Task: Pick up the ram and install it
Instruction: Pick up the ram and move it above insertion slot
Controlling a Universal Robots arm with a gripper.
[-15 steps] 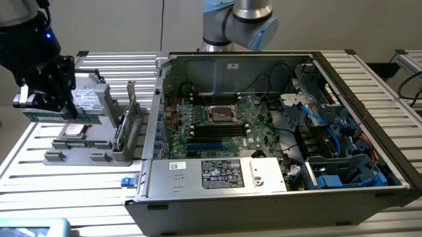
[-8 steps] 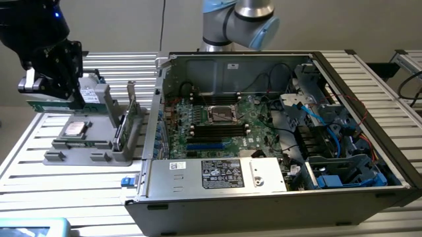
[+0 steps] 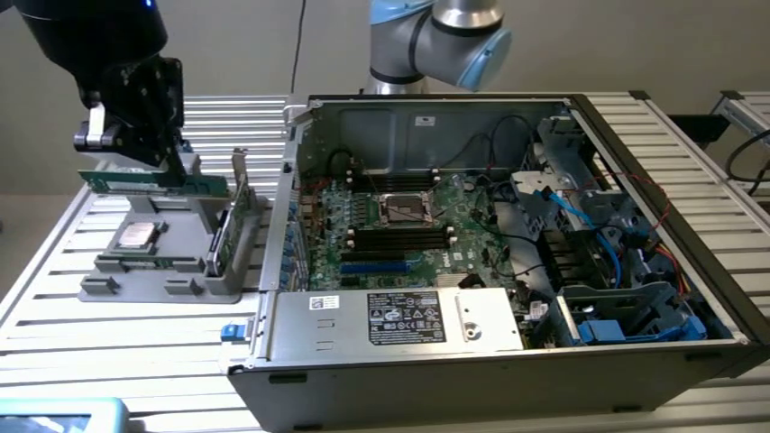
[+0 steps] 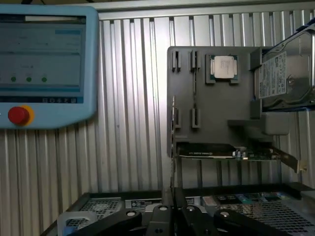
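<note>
Narrowly closed, the hand [image 3: 180, 171] holds the ram [image 3: 121, 183] level above the grey holder [image 3: 157, 271], at the exterior view's left. I think the grip on the upper edge leaves the contact edge free. Whether the green stick touches the holder I cannot tell, and its chips are hard to make out. Further right the computer case [image 3: 481, 361] lies open on the bench [image 3: 108, 352], so the black slots [image 3: 398, 236] face upward. Cables hide part of the board.

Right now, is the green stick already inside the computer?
No, the fingers hold the ram over the gray holder, outside the computer case.
</note>
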